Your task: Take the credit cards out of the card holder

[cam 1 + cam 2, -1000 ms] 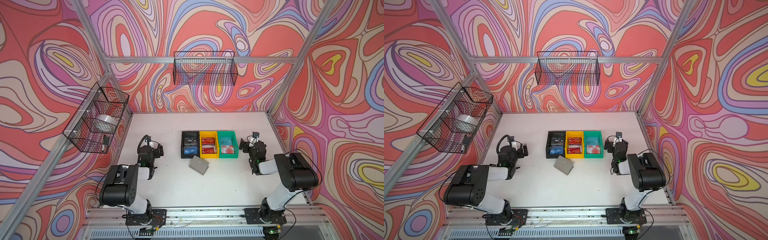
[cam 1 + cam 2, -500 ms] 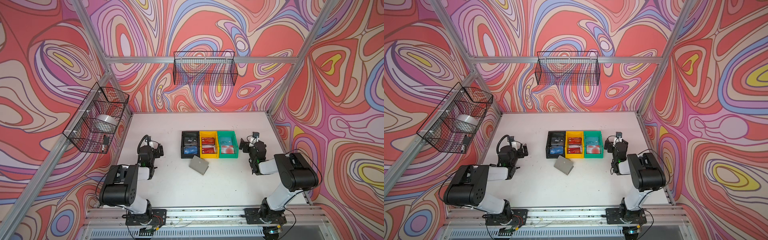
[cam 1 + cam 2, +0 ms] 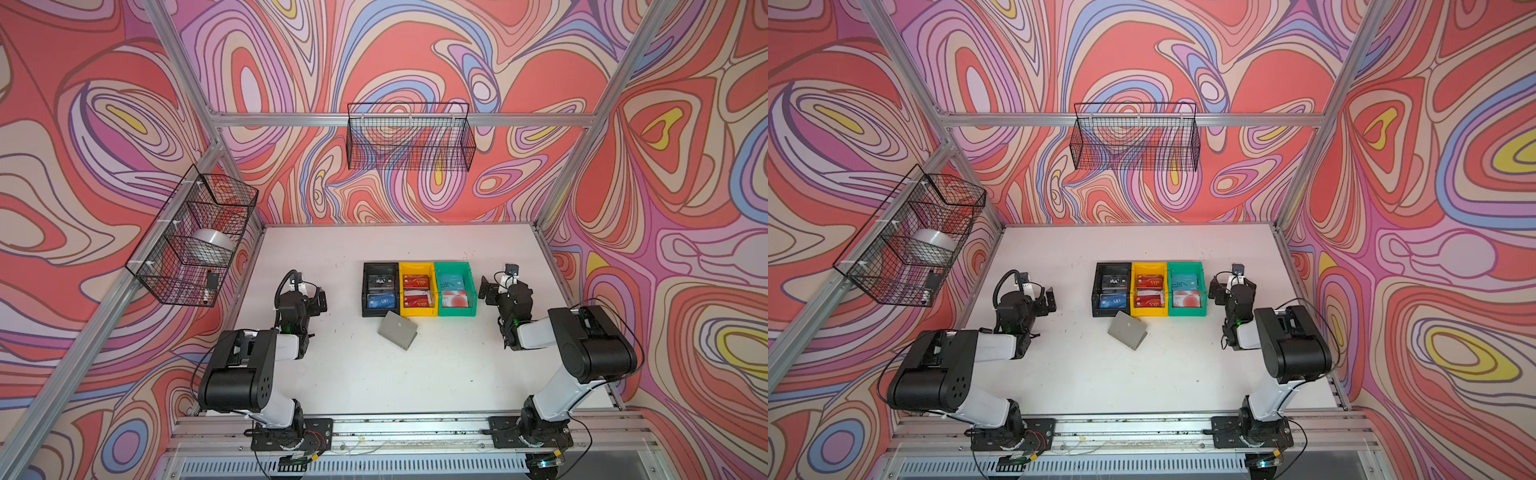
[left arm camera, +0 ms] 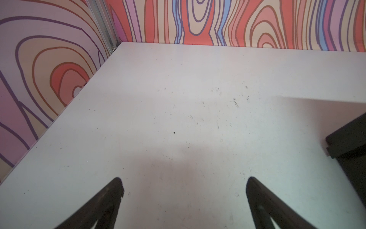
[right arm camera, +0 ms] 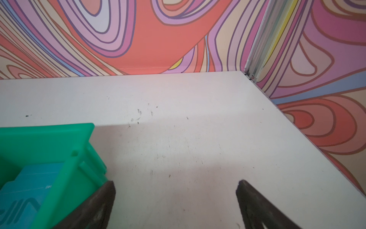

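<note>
Both left gripper (image 4: pixel 184 181) and right gripper (image 5: pixel 175 184) gape wide, empty, well apart from the card holder (image 3: pixel 397 330). Holder lies folded shut. One arm should pin it, the other fold it open.

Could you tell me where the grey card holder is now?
In both top views the card holder lies on the white table near the middle, just on the robot's side of the black bin and yellow bin.
</note>
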You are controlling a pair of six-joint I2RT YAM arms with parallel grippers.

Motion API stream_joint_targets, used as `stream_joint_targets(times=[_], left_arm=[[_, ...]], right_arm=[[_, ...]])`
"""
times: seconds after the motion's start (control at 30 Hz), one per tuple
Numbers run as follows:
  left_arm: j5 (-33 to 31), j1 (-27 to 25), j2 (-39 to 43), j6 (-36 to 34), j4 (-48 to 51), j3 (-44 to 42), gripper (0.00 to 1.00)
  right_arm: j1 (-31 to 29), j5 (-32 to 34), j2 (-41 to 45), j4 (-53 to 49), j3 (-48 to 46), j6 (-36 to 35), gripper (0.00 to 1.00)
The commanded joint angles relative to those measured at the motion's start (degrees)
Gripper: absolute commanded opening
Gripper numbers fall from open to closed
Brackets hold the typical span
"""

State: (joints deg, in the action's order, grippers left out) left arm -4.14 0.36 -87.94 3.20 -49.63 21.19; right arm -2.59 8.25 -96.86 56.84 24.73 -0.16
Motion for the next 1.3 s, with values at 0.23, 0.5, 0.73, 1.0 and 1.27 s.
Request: stream_joint_targets(times=[0.23,0.5,0.73,1.0,1.27], left_arm=[[2.9,-1.7,14.8,-2.0,15.9,3.0,1.00],[12.7,-6.0,24.2,12.1,37.3,7.7,1.00],[12.6,-12.3,30.9,22.9,43.6,4.9,1.00],[14.2,-14.9,31.3,31.2,45.2,0.3,1.00],[18.5,-15.3,27.3,33.7,43.4,0.6,0.99]], right_arm=[[-7.9,-9.7,22.4,-39.7,11.9,-4.9,0.91],[-18.7,-31.3,21.4,-68.7,22.6,5.6,0.84],[-21.9,-45.1,17.0,-61.2,18.0,18.3,0.84],[-22.1,-49.6,9.2,-55.0,16.5,21.8,0.83],[-23.7,-52.1,1.6,-48.0,15.9,25.4,0.81]])
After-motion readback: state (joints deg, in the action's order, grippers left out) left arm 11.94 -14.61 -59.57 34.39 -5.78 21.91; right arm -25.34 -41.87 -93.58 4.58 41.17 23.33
